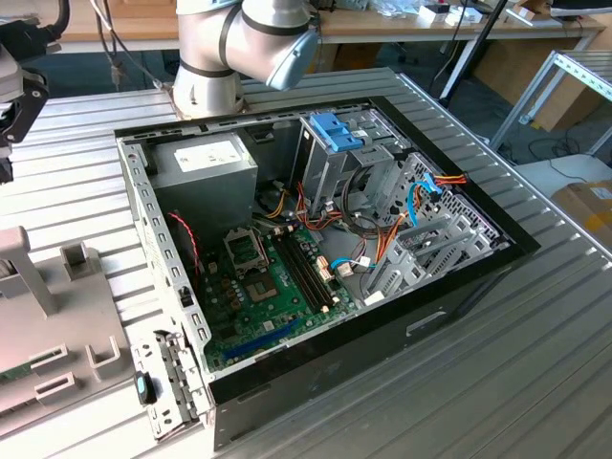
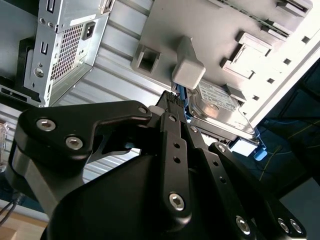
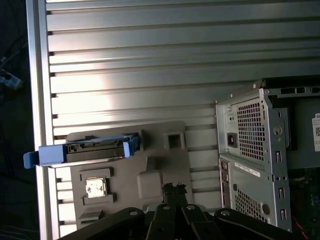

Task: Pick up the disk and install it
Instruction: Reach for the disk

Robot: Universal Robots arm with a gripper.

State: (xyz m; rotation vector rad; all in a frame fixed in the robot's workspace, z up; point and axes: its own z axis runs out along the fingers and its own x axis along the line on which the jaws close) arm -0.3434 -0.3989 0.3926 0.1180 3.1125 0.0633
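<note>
First wrist view: disk rests on grey fixture plate, apart from gripper; jaws together, holding nothing. Exterior view, frame centre: open computer case. Pick and install both remain.

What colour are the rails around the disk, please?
Light blue; the disk shows best in the first wrist view.
</note>
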